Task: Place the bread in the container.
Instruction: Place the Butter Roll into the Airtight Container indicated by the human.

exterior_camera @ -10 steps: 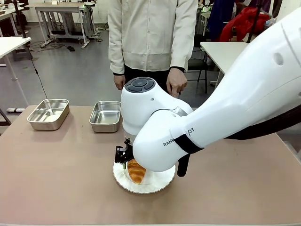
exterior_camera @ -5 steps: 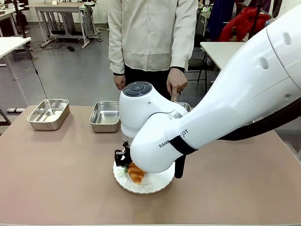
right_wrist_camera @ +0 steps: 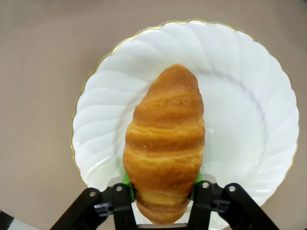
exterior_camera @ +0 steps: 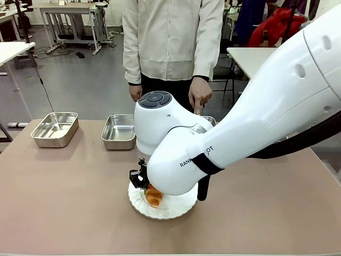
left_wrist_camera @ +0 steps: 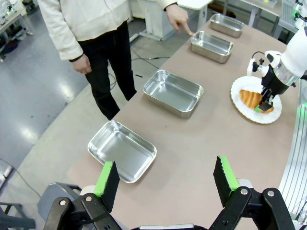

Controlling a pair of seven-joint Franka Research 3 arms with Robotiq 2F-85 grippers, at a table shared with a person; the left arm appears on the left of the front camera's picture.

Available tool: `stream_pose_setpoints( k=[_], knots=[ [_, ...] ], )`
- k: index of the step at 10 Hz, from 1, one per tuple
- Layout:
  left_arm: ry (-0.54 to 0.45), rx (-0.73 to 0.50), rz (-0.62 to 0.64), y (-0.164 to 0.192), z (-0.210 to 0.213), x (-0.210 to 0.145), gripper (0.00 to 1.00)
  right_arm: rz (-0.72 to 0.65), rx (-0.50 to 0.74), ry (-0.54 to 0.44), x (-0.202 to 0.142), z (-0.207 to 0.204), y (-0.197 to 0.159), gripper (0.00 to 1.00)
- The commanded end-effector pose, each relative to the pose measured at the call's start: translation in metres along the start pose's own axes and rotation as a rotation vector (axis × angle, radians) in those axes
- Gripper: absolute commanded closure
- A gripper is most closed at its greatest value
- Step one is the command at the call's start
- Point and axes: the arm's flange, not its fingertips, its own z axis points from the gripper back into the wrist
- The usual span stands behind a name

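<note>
The bread (right_wrist_camera: pixel 165 139), a golden-brown croissant, lies on a round white plate (right_wrist_camera: pixel 240 120) at the table's near middle. My right gripper (right_wrist_camera: pixel 161 191) straddles its near end, green pads pressed against both sides, shut on it. From the front, the gripper (exterior_camera: pixel 145 184) is low over the plate (exterior_camera: pixel 176 209), with the bread (exterior_camera: pixel 154 197) half hidden by the wrist. Four steel pans stand in a row along the far edge (left_wrist_camera: pixel 122 151) (left_wrist_camera: pixel 173 92) (left_wrist_camera: pixel 211 46) (left_wrist_camera: pixel 226 24). My left gripper (left_wrist_camera: pixel 165 184) hangs open, high over the table's left end.
The person stands at the far side, one hand (left_wrist_camera: pixel 181 21) pointing a finger at the third pan. In the front view two pans (exterior_camera: pixel 54 128) (exterior_camera: pixel 119 130) sit at the back left; my right arm (exterior_camera: pixel 256 117) covers the table's right half.
My right arm has come down lower over the plate, and its wrist now covers more of the bread. The person and the pans have stayed put.
</note>
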Motion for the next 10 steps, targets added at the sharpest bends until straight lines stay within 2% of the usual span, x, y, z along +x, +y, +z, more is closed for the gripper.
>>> stream_pose_setpoints(
  k=[1,3,4,5,7,10],
  knots=[
    [-0.006,-0.004,-0.013,-0.001,0.001,-0.001,0.00,-0.008,-0.004,0.006,0.000,-0.002,0.000,0.80],
    [-0.006,-0.004,-0.013,-0.001,0.001,-0.001,0.00,-0.008,-0.004,0.006,0.000,-0.002,0.000,0.80],
    [-0.006,-0.004,-0.013,-0.001,0.001,-0.001,0.00,-0.002,0.003,-0.002,0.000,0.002,0.000,0.60],
    [-0.006,-0.004,-0.013,-0.001,0.001,-0.001,0.00,0.069,0.029,-0.059,0.004,0.020,-0.001,0.68],
    [-0.006,-0.004,-0.013,-0.001,0.001,-0.001,0.00,0.061,0.045,-0.173,0.044,0.080,-0.023,0.68],
    [-0.006,-0.004,-0.013,-0.001,0.001,-0.001,0.00,0.057,0.032,-0.249,0.111,0.143,-0.055,0.68]
  ],
)
